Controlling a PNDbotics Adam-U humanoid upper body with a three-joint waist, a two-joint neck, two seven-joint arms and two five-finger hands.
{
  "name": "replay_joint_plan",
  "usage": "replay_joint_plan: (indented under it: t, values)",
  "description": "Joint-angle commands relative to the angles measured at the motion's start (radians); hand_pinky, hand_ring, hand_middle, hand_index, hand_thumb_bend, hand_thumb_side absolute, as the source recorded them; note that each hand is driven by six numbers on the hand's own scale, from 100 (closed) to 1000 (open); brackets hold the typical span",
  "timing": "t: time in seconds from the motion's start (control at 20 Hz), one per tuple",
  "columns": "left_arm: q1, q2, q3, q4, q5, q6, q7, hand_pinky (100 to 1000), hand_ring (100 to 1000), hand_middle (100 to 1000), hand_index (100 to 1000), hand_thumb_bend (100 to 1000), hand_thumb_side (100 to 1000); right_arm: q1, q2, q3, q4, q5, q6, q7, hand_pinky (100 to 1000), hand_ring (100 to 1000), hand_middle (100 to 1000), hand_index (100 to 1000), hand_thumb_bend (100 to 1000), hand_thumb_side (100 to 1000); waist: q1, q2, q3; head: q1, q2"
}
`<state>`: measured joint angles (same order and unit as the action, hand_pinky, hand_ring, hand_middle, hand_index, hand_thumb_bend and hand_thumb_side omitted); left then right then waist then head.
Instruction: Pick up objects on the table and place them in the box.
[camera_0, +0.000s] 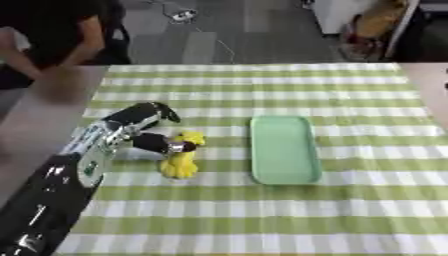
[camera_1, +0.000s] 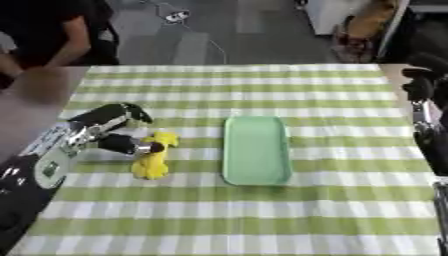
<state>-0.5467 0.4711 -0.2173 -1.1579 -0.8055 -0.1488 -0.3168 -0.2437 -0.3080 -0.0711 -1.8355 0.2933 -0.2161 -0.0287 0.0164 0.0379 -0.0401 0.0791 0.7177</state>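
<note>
1. Bench (camera_0: 262, 220) under a green-and-white checked cloth carries a pale green tray (camera_0: 284, 148) near its middle, lying lengthwise away from the robot.
2. Yellow soft toy (camera_0: 180, 160) lies on the cloth just left of the tray, apart from it.
3. Left hand (camera_0: 144, 125) comes in from the lower left; its fingers (camera_0: 166, 145) are spread, with the thumb's tip touching the toy's upper end, not pinching it yet.
4. Right hand (camera_1: 420, 82) shows at the right edge of the right eye view, beside the bench's far corner; I cannot tell how its fingers are set.
</note>
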Motion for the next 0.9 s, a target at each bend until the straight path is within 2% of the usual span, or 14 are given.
replay_joint_plan:
  t: [0.05,0.9]
  values:
    - [-0.012,0.010,-0.005,-0.020,0.001,-0.008,-0.012,777,768,752,820,752,854,-0.010,-0.013,-0.006,-0.011,-0.003,-0.003,0.004,693,766,780,868,208,826,0.000,-0.008,-0.002,0.011,-0.002]
    - [-0.006,0.002,-0.030,0.013,-0.018,-0.032,-0.046,758,721,733,810,758,853,-0.013,-0.013,-0.005,-0.011,-0.005,-0.004,0.006,693,766,780,867,205,827,0.000,-0.008,-0.006,0.013,-0.001]
